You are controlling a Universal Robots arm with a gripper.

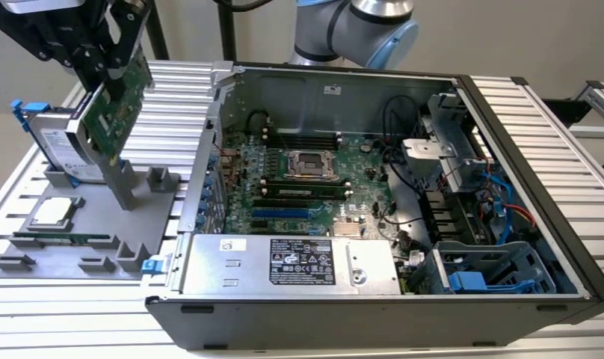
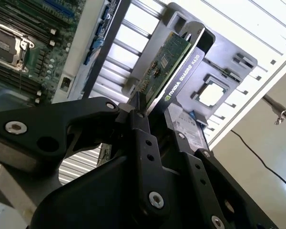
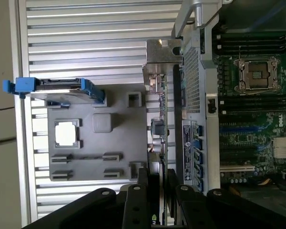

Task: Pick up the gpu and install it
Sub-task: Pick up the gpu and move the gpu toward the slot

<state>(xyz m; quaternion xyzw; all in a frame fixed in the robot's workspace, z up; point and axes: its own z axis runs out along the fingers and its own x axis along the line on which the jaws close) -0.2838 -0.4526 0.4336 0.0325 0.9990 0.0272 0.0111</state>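
The gpu point(image 1: 117, 105) is a green circuit-board card with a silver bracket point(image 1: 102, 161) at its far end. It hangs tilted over the grey holder tray point(image 1: 93, 217) at the exterior view's left. My black gripper point(image 1: 102, 71) is shut on its upper edge. I cannot tell whether its lower end still touches the tray. In the first wrist view the gpu point(image 2: 169, 62) point(image 3: 162, 109) shows edge-on, in the second at a slant, with the gripper point(image 2: 157, 119) point(image 3: 158, 179) clamped around it. The open computer case point(image 1: 522, 187) lies to the exterior view's right, with the motherboard point(image 1: 302, 179) exposed inside.
On the grey tray stand a silver hard drive with blue rails point(image 1: 57, 146), a square processor chip point(image 1: 51, 212) and a narrow green memory stick point(image 1: 63, 239). A power supply point(image 1: 292, 265) fills the case's near side. Cables and a blue drive cage point(image 1: 481, 277) sit at its right.
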